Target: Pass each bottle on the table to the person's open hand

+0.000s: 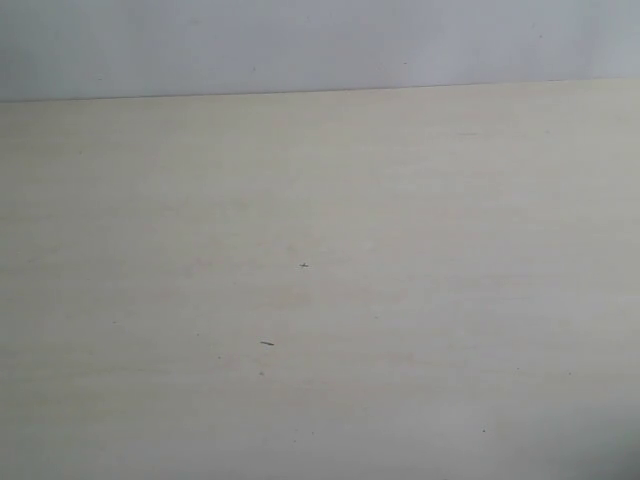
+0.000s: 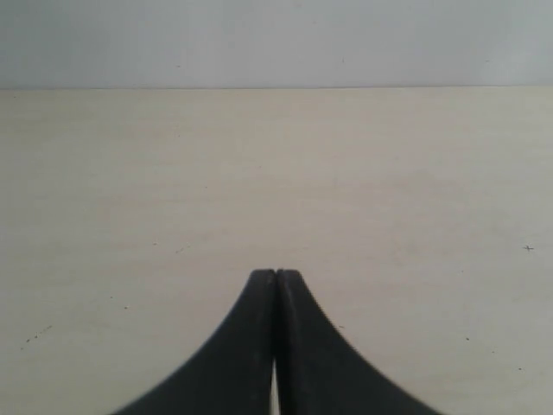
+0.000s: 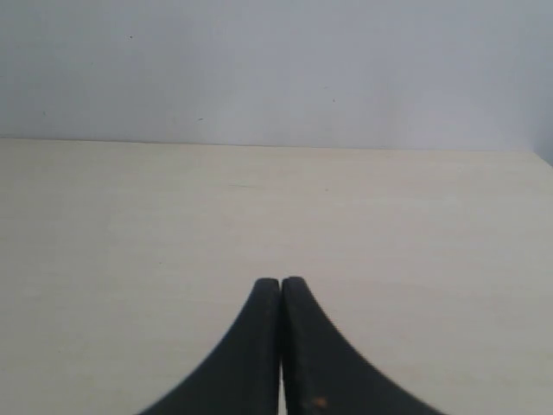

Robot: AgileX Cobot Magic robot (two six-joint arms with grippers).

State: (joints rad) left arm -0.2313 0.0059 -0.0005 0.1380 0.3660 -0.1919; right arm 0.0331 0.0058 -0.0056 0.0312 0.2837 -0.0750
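No bottles and no person's open hand show in any view. The pale cream table [image 1: 320, 300] fills the exterior view, bare but for a few tiny dark specks; neither arm appears there. In the left wrist view my left gripper [image 2: 276, 273] is shut, its black fingers pressed together with nothing between them, above the table [image 2: 259, 173]. In the right wrist view my right gripper [image 3: 281, 281] is likewise shut on nothing over the table [image 3: 259, 207].
A plain grey-white wall [image 1: 320, 45] stands behind the table's far edge [image 1: 320, 90]. The same wall [image 3: 276, 69] backs the right wrist view.
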